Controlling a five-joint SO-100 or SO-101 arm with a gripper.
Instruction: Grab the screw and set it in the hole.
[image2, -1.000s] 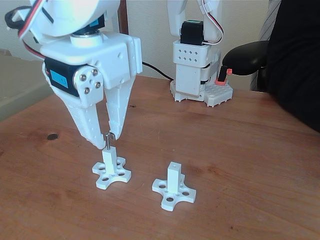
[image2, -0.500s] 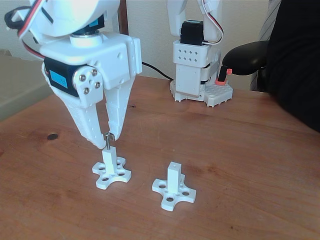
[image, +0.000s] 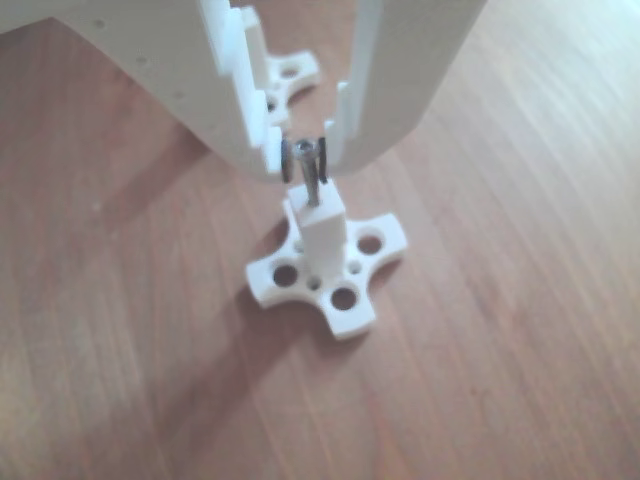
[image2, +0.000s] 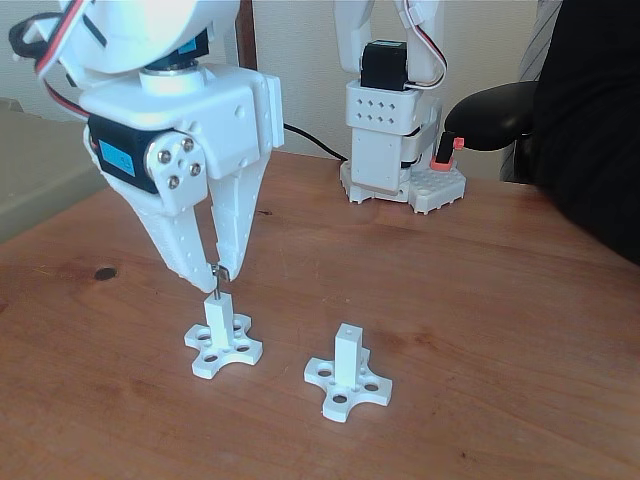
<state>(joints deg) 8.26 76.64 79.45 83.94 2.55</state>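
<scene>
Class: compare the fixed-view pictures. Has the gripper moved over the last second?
No. The gripper has stayed in place, judged against the unmoved left post beneath it.

screw (image: 309, 178) upright atop left post (image2: 218, 316), second post (image2: 347, 352) right

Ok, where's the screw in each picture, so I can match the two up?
Other view: the screw is upper centre, upright between the gripper fingertips, its tip at the post top.
Fixed view: the screw is left of centre, under the fingertips.
Shared landmark: the white cross-base post directly beneath it.
</scene>
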